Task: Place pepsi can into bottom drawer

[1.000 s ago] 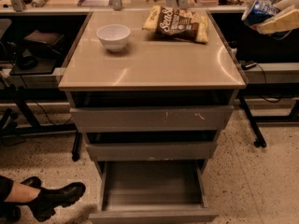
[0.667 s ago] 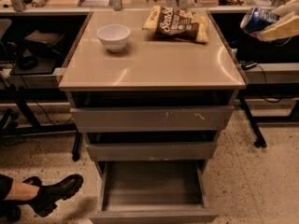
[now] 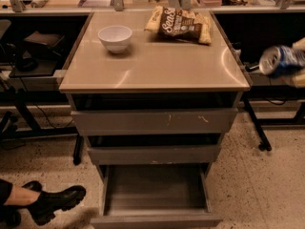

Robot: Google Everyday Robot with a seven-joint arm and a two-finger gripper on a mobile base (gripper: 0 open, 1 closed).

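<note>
At the right edge of the frame, well above the height of the cabinet top [image 3: 152, 68], I have the gripper [image 3: 299, 63] clenched on the pepsi can [image 3: 280, 60], one pale finger above it and one below. The can lies on its side in the air, silver end pointing left toward the cabinet, well apart from anything it could rest on. A second ago the same can sat farther back, in the upper right corner and above the level of the tabletop; now it has come forward at nearly the same height and reads slightly smeared, so I judge the arm is on its way toward the cabinet's front. That matters, because the bottom drawer [image 3: 155, 192] is pulled out at the bottom centre of the frame, its floor bare as far as I can see, and the can is far above it and off to the right. The two drawers above, the top drawer [image 3: 152, 122] and the middle drawer [image 3: 152, 155], stand only a little proud, so I must come in low and in front of them. On the tabletop the white bowl [image 3: 115, 37] and the chip bag [image 3: 181, 25] have not moved. Someone's black boot [image 3: 59, 202] sits lower left, near the drawer's left side; I would keep the swing away from it.
</note>
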